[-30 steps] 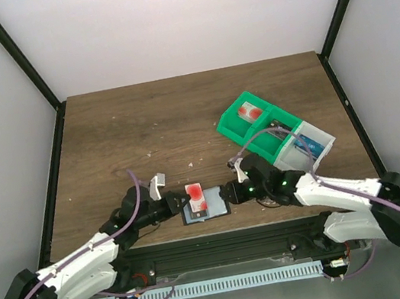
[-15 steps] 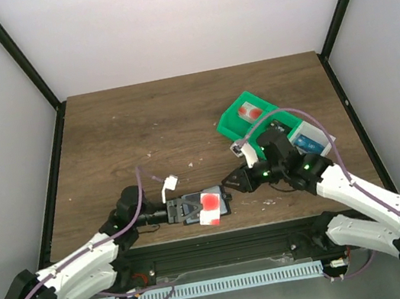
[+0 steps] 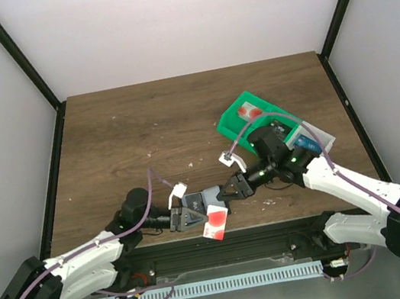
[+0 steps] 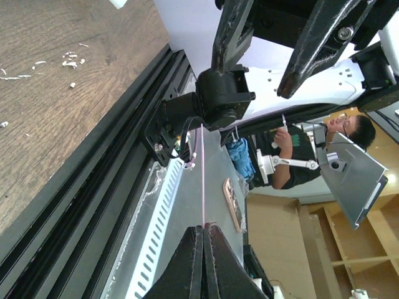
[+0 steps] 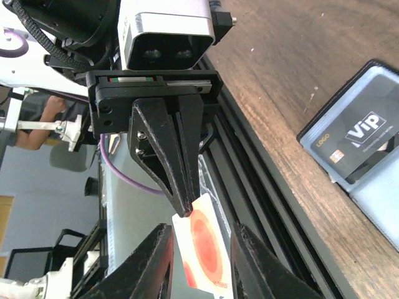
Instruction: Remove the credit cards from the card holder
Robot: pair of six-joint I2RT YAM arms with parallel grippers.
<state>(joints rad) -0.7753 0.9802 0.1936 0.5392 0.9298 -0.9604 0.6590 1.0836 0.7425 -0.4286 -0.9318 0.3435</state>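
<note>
Extraction part-done, judging by the hold: thin white plastic card with a red blotch (image 5: 206, 249) pinched at one long edge by the clenched fingers of the left gripper (image 3: 199, 218), held clear of the small flat black bifold card holder (image 3: 210, 195) and close to the near edge of the brown wooden table (image 3: 142, 129). Edge-on in the left wrist view, hence only a thin line between shut pads. Right gripper (image 3: 230, 188) spread apart, grasping nothing, fingers either side of the card in its own view; probably poised to take it over, though contact impossible to tell. Holder lying open and flat, pale blue-grey inside up, with a dark card marked VIP (image 5: 358, 134) still in its slot.

Further back on the right: green plastic tray (image 3: 228, 113) with a white-and-red card (image 3: 249, 113), and beside it a clear-white tray (image 3: 325, 137) with a blue card (image 3: 307, 142). Crowded between the two grippers; black rail (image 4: 81, 205) just below the card, likely a bad place for a slip.
</note>
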